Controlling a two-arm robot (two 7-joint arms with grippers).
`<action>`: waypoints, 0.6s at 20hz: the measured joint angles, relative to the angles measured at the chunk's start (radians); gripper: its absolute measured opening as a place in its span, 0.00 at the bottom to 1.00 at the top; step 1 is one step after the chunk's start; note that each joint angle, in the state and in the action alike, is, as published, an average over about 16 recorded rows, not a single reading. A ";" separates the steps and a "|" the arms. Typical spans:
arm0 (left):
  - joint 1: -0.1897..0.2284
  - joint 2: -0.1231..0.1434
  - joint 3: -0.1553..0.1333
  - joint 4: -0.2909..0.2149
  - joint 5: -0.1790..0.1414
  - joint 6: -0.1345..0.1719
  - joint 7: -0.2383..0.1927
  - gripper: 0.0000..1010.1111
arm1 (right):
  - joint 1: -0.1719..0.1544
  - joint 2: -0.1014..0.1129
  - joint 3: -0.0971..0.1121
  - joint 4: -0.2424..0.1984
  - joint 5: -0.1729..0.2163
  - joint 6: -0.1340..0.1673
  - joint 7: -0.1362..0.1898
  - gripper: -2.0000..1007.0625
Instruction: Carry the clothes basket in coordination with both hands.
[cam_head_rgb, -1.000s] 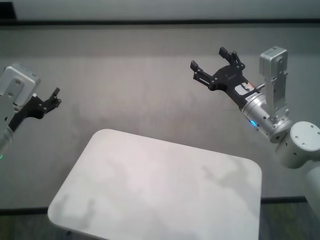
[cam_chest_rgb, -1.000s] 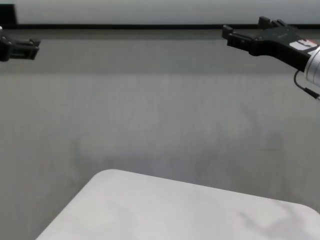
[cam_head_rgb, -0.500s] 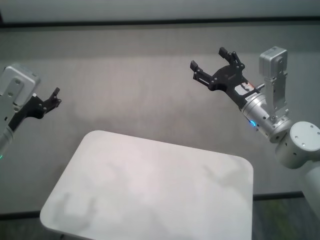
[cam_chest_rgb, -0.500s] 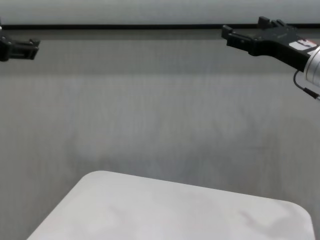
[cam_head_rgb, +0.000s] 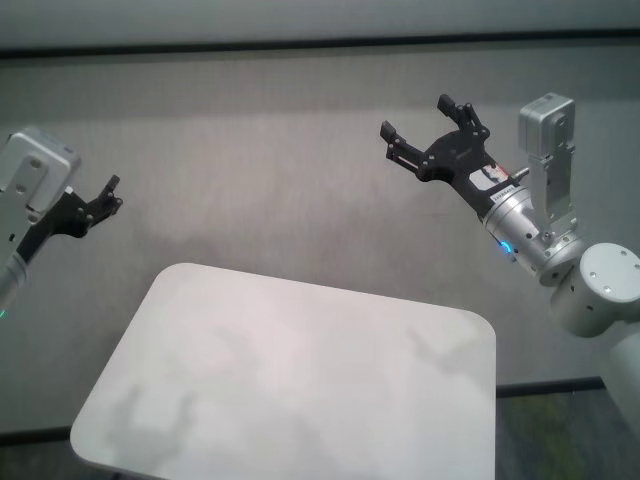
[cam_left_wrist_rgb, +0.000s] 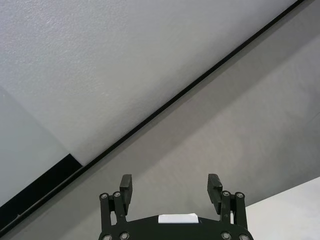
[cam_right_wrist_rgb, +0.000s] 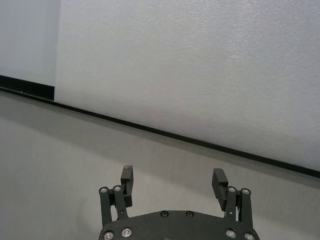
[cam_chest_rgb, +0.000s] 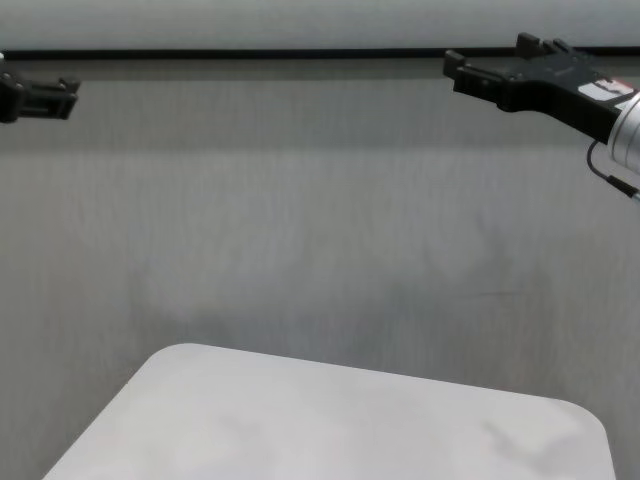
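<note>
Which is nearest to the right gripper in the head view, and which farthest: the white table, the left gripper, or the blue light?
1. Blue light: on the right gripper's own arm, just behind it.
2. White table: below, toward the robot.
3. Left gripper: far across, on the robot's left.

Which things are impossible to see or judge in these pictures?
- Clothes basket: in no view.
- White table: near edge cut off in head and chest views.
- Left gripper: half outside chest view; open in left wrist view.
- Right gripper: open, holds nothing.
</note>
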 joint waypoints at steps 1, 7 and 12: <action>0.000 0.000 0.000 0.000 0.000 0.000 0.000 0.99 | 0.000 0.000 0.000 0.000 0.000 0.000 0.000 0.99; 0.000 0.000 0.000 0.000 0.000 0.000 0.000 0.99 | 0.000 0.000 0.000 0.000 0.000 0.000 0.000 0.99; 0.000 0.000 0.000 0.000 0.000 0.000 0.000 0.99 | 0.000 0.000 0.000 0.000 0.000 0.000 0.000 0.99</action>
